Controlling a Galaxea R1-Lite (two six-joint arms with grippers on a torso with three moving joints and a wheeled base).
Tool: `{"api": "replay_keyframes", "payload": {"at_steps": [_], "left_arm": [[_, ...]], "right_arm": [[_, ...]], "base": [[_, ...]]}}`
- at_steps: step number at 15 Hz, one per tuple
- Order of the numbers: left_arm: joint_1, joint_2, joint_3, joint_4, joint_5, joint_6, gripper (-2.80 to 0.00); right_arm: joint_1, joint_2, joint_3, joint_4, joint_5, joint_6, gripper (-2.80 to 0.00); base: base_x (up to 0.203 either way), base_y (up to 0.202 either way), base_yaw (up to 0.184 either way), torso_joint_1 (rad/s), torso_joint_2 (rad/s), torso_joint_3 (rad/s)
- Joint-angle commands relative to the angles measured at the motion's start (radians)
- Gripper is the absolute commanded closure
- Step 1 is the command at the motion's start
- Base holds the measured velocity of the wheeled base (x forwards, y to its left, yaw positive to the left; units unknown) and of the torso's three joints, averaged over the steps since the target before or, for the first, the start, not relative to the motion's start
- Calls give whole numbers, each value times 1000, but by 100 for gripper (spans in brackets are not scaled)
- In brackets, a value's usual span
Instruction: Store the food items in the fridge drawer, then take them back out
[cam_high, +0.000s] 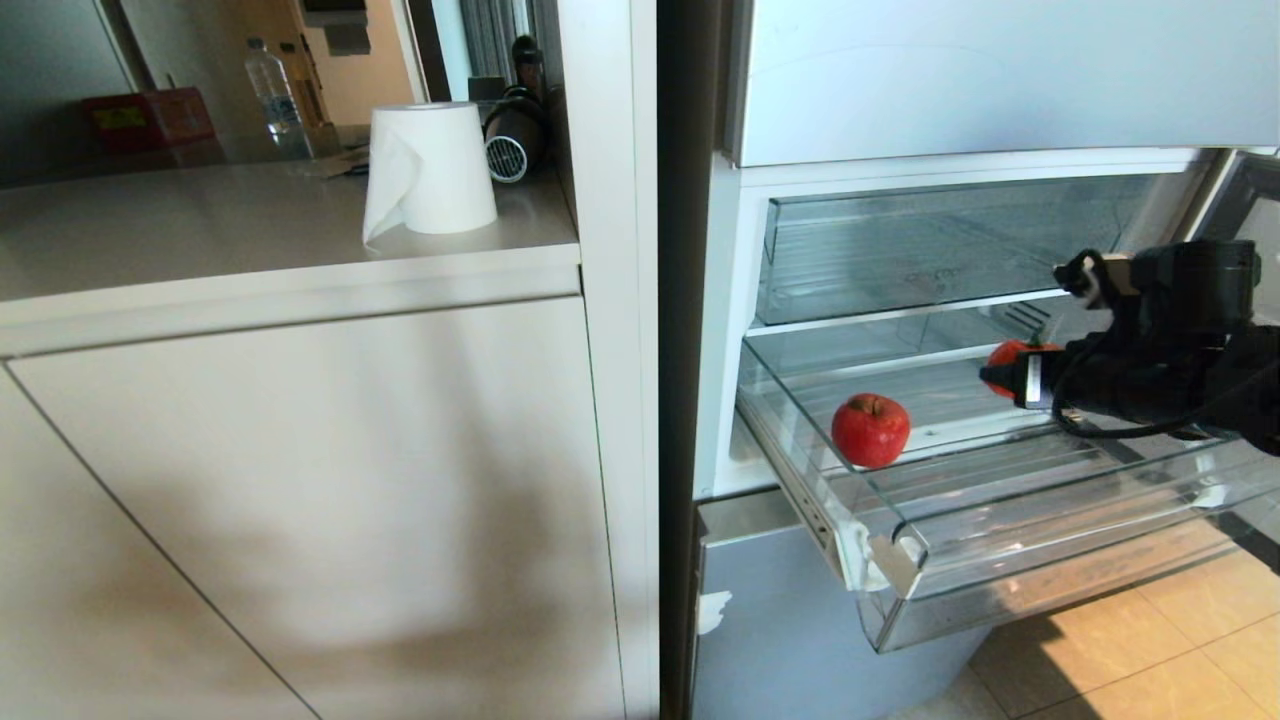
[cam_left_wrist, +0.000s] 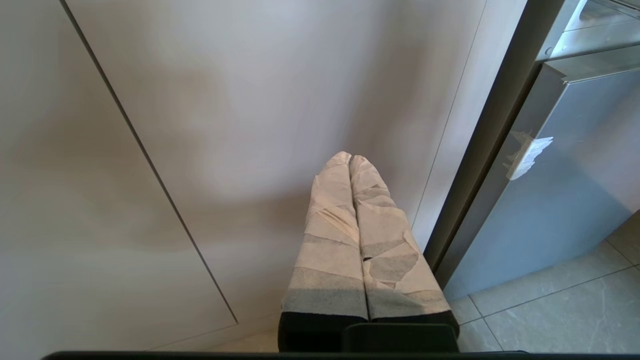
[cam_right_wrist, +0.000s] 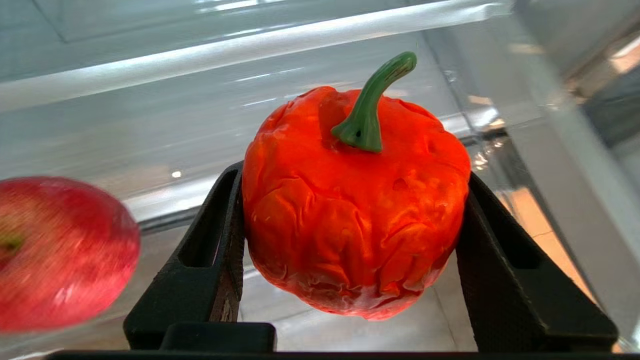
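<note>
Head view: drawer pulled out of fridge, apple resting on its ribbed floor near the left front. Right hand reaching in over the drawer from the right, a bit of red showing at its tip. Paper roll on bench to the left.

Left wrist view: left hand, taped fingers pressed together, empty, parked before a cabinet door.

Right wrist view: right hand clamped on a wrinkled red pepper with green stem, fingers on both sides; apple just beside, apart.
</note>
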Motion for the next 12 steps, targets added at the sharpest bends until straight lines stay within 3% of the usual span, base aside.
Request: {"api": "replay_keyframes", "payload": {"at_steps": [1, 12], "left_arm": [[0, 1, -1, 0, 0, 0, 0], [0, 1, -1, 0, 0, 0, 0]], "right_arm": [[5, 58, -27, -1, 1, -2, 0], [22, 229, -118, -6, 5, 14, 0]], "base": [[0, 0, 0, 0, 0, 0], [0, 0, 0, 0, 0, 0]]}}
